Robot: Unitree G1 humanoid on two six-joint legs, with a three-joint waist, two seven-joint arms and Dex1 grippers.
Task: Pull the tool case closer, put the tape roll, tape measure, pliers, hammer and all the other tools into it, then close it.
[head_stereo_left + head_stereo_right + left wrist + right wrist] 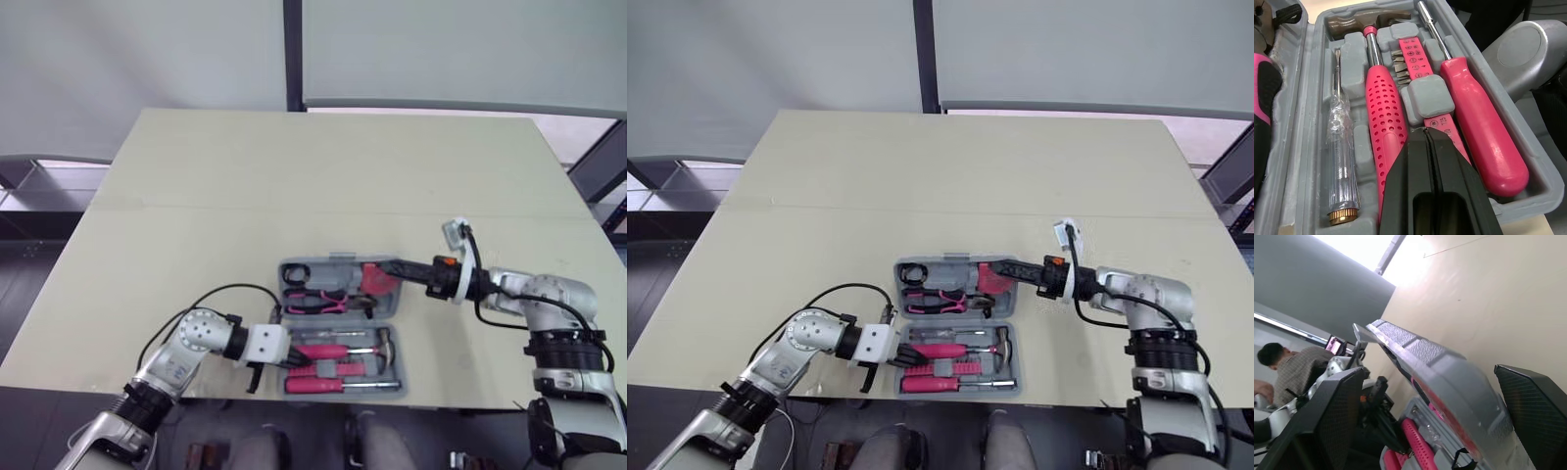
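Observation:
The grey tool case (282, 269) lies open near the table's front edge. Its near half (1542, 171) holds a pink-handled hammer (1383, 122), a pink screwdriver (1484, 127), a clear-handled screwdriver (1342, 142) and a pink bit strip (1415, 54). The far half holds pliers (318, 302) and a red-pink tool (375, 279). My left gripper (1426, 134) is shut with nothing in it, its tips low over the bit strip at the near half's left side (289, 362). My right gripper (392, 267) is open, one finger on each side of the far half's right edge (1449, 367).
The cream table (294, 176) stretches bare behind the case. Its front edge (196, 395) runs just below the case. A person (1283, 372) sits beyond the table in the right wrist view.

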